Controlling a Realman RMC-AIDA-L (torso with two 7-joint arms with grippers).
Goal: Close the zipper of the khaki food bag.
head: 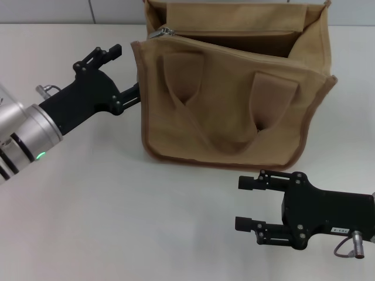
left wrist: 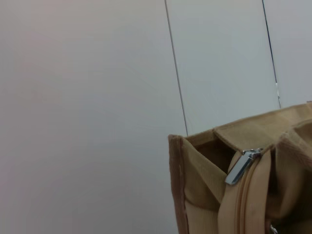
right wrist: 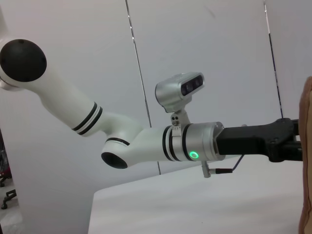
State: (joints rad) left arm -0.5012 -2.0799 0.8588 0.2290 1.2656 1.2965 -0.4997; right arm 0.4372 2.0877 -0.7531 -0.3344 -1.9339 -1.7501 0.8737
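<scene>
The khaki food bag (head: pixel 234 105) stands upright in the middle of the white table, its top gaping open and one strap handle hanging down the front face. The zipper's silver slider (head: pixel 161 32) sits at the far left end of the top edge; the left wrist view shows the slider (left wrist: pixel 239 168) close up at the bag's corner (left wrist: pixel 195 185). My left gripper (head: pixel 124 73) is open beside the bag's left side, its lower finger (head: pixel 132 93) at the brown-piped edge. My right gripper (head: pixel 243 203) hovers open and empty in front of the bag, near the table's front right.
A white panelled wall (head: pixel 70 12) rises behind the table. In the right wrist view my left arm (right wrist: pixel 146 141) reaches across to the bag's edge (right wrist: pixel 307 161). Bare tabletop (head: pixel 117 211) lies in front of and left of the bag.
</scene>
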